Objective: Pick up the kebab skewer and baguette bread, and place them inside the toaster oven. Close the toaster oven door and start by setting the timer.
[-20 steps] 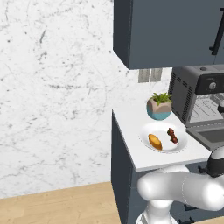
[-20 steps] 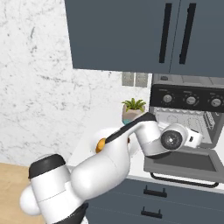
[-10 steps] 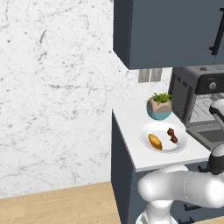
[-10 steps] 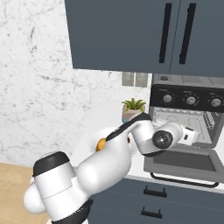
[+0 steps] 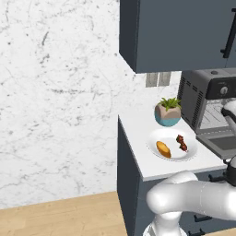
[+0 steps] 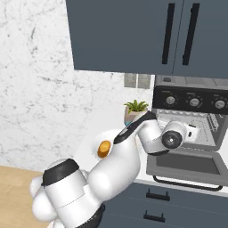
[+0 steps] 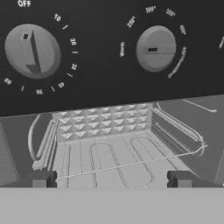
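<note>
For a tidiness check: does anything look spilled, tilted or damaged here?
Nothing stands out. The golden oval baguette bread and dark kebab skewer lie apart on the round white plate; the potted plant stands upright.

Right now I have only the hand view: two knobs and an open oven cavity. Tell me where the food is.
Observer: The kebab skewer and the baguette bread both lie on a white plate on the counter, left of the toaster oven.
Operator: Confirm the door is down.
Observer: Yes, the toaster oven door is folded down flat in front of the cavity.
Operator: Report the gripper.
Observer: The gripper is open and empty, level with the oven's mouth.
</note>
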Controlling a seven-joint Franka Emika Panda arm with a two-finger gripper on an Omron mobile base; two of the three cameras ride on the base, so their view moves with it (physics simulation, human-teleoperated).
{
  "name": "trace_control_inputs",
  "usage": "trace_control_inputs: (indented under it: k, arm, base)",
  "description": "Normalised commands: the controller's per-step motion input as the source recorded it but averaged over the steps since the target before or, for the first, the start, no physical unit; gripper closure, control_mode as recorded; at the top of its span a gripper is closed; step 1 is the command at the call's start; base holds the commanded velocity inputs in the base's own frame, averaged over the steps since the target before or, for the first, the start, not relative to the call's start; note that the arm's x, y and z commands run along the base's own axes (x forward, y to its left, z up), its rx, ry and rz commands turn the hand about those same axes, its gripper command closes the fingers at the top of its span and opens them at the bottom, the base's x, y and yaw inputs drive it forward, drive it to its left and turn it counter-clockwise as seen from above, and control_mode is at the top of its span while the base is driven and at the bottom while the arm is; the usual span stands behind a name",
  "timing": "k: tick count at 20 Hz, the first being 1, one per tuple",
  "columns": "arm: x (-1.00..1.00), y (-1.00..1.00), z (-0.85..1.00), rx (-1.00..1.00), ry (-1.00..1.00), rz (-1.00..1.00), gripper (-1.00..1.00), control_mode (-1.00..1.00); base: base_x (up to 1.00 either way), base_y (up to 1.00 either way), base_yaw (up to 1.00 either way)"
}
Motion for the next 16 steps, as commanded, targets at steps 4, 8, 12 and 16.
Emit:
trace_control_inputs:
  k: [4,8,12,16]
  arm:
    - [0.20,-0.07,-0.01,0.00,0.00,0.30,-1.00,-1.00]
    - [0.09,-0.01,-0.17,0.00,-0.01,0.26,-1.00,-1.00]
    - [0.00,0.00,-0.14,0.00,-0.09,0.13,-1.00,-1.00]
    - [0.01,-0.02,0.00,0.00,-0.04,-0.01,-1.00,-1.00]
  base:
    - [0.00,0.00,0.00]
    - [0.00,0.00,0.00]
    - [0.00,0.00,0.00]
    - [0.00,0.00,0.00]
